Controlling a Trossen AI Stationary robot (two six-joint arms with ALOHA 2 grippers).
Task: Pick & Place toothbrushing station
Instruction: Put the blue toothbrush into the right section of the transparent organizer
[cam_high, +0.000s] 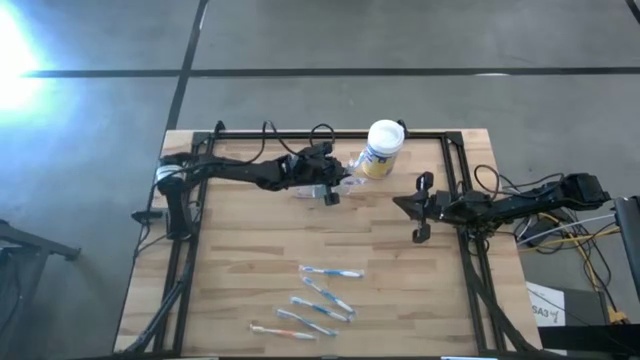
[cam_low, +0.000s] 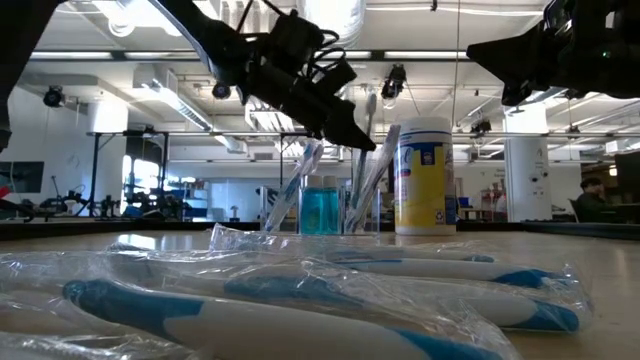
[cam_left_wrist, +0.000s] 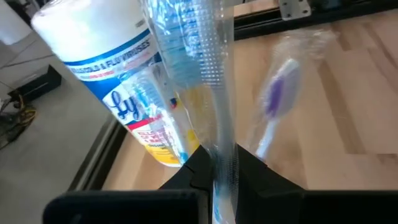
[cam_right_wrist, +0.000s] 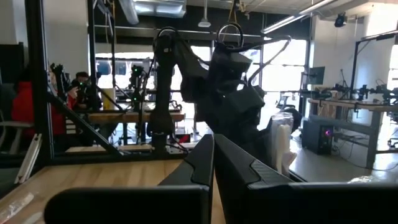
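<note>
The left wrist view shows the left gripper (cam_left_wrist: 221, 171) pinching a wrapped toothbrush (cam_left_wrist: 214, 93) beside the white canister (cam_high: 382, 148), at the toothbrushing station (cam_low: 322, 212) far-centre; right gripper (cam_right_wrist: 213, 163) pressed together, right side.

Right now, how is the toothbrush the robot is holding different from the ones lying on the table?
The held toothbrush stands upright, pinched in the left tool beside the white canister. The loose toothbrushes lie flat near the table's front, untouched by either tool. All are sealed in clear wrappers.

Wooden table (cam_high: 250, 250): wrapped toothbrushes (cam_high: 322, 298), white canister (cam_high: 381, 149)
</note>
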